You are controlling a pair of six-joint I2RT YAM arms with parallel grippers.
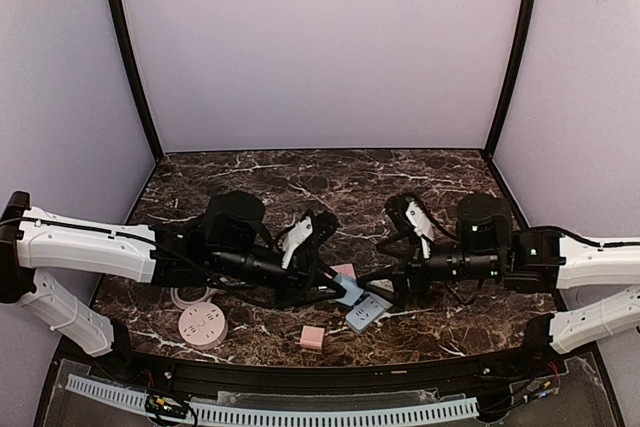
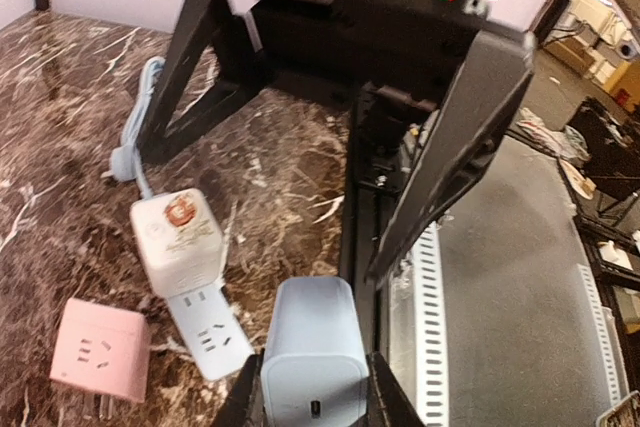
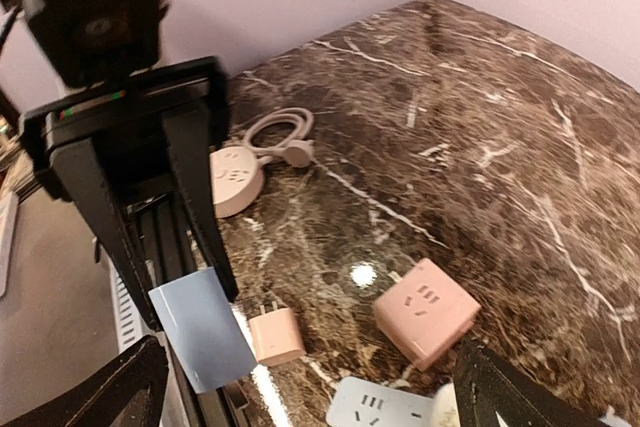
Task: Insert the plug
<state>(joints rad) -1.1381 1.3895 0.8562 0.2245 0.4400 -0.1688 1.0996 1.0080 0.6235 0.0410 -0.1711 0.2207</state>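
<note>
The plug [image 2: 312, 367], a pale blue block with rounded corners, is clamped between the fingers of the left gripper [image 2: 315, 402]. It is held near the front of the dark marble table [image 1: 300, 177], just beside the blue power strip [image 2: 212, 335].

The right gripper [image 3: 310, 352] faces the left one from the other side. Its jaws are spread wide with nothing pinched between them, and the strip lies on the table below the gap.

A round pink socket hub [image 1: 203, 326] rests at the near left of the table, well apart from the plug, with its coiled cable [image 3: 280, 137] just beside it.

The blue power strip lies flat with its slots facing up, and a pale blue cord [image 2: 140, 127] trails away from its far end. A white adapter [image 2: 175, 237] sits on that same end.

A pink cube socket [image 2: 100, 357] stands near the strip but apart from it. A small pink charger [image 3: 275, 335] lies alone on the marble close to the front edge, its prongs pointing left along the edge.
</note>
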